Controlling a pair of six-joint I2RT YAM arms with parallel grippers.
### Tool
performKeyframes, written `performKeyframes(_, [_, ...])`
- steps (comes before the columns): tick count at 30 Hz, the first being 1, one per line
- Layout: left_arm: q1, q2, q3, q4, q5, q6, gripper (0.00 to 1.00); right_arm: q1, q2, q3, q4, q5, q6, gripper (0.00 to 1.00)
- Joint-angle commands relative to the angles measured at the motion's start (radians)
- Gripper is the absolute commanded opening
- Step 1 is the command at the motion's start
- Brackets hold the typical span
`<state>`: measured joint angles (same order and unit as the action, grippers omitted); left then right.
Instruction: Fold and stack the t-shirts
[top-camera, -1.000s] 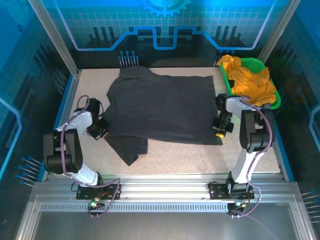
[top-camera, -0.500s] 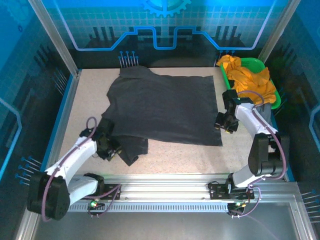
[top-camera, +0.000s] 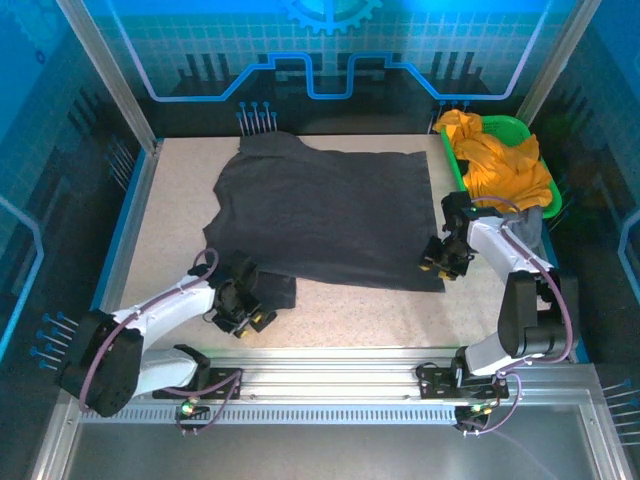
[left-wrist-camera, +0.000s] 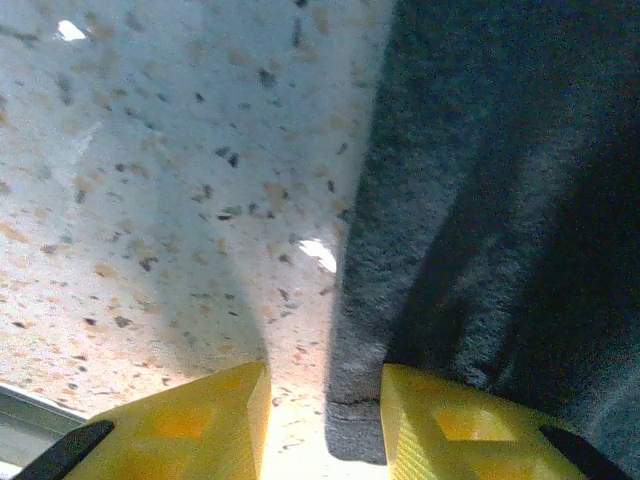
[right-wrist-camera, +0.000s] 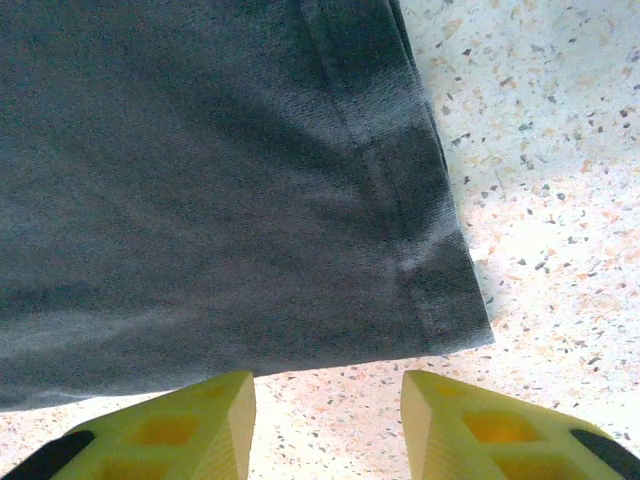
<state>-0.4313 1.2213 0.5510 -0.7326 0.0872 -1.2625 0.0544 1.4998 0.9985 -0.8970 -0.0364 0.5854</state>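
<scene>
A large dark charcoal-grey t-shirt (top-camera: 330, 215) lies spread flat on the speckled table (top-camera: 180, 200). Its near-left sleeve (top-camera: 270, 290) is folded toward the front edge. My left gripper (top-camera: 255, 315) is low at that sleeve and open; the sleeve's hem (left-wrist-camera: 365, 400) lies between its yellow fingers (left-wrist-camera: 190, 425), close to the right one. My right gripper (top-camera: 432, 264) is open just short of the shirt's near-right corner (right-wrist-camera: 450, 310), with bare table between its fingers (right-wrist-camera: 175, 430). Mustard-orange t-shirts (top-camera: 500, 165) are piled in the basket.
The green plastic basket (top-camera: 512, 126) stands at the back right, with a bit of grey cloth (top-camera: 531, 222) at its near end beside my right arm. A metal rail (top-camera: 330, 365) runs along the front edge, and frame walls close the sides.
My left arm swung from the shirt's left side down to the near sleeve. My right gripper shifted slightly at the near-right corner. Both grippers went from shut to open.
</scene>
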Motion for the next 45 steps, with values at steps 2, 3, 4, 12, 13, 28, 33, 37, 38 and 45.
performKeyframes(2, [-0.014,0.040,0.028,0.045,0.008,-0.039,0.35,0.008,-0.013,-0.014,0.005,-0.028,-0.004,0.43])
performKeyframes(3, [-0.015,0.057,0.032,0.055,0.008,-0.034,0.35,0.008,-0.008,-0.016,0.009,-0.031,-0.003,0.43])
performKeyframes(4, [-0.015,0.078,0.039,0.066,0.006,-0.028,0.34,0.008,-0.005,-0.020,0.013,-0.031,0.000,0.43])
performKeyframes(12, [-0.012,0.076,0.081,-0.076,-0.076,0.072,0.00,-0.031,-0.051,-0.081,-0.016,0.050,0.122,0.44])
performKeyframes(13, [-0.006,0.042,0.088,-0.125,-0.087,0.092,0.00,-0.045,-0.063,-0.100,-0.016,0.055,0.148,0.44])
performKeyframes(28, [0.078,-0.279,0.117,-0.544,-0.110,0.206,0.00,-0.109,0.057,-0.208,0.158,-0.017,0.192,0.43])
performKeyframes(33, [0.077,-0.359,0.113,-0.596,-0.078,0.190,0.00,-0.110,0.100,-0.176,0.169,-0.016,0.167,0.22])
performKeyframes(37, [0.075,-0.377,0.118,-0.619,-0.030,0.164,0.00,-0.097,0.040,-0.189,0.129,0.008,0.171,0.00])
performKeyframes(38, [0.075,-0.390,0.118,-0.623,-0.023,0.153,0.00,-0.093,0.015,-0.194,0.110,0.011,0.175,0.00])
performKeyframes(45, [0.066,-0.495,0.213,-0.710,-0.085,0.090,0.00,-0.027,-0.207,-0.209,-0.062,0.059,0.240,0.00])
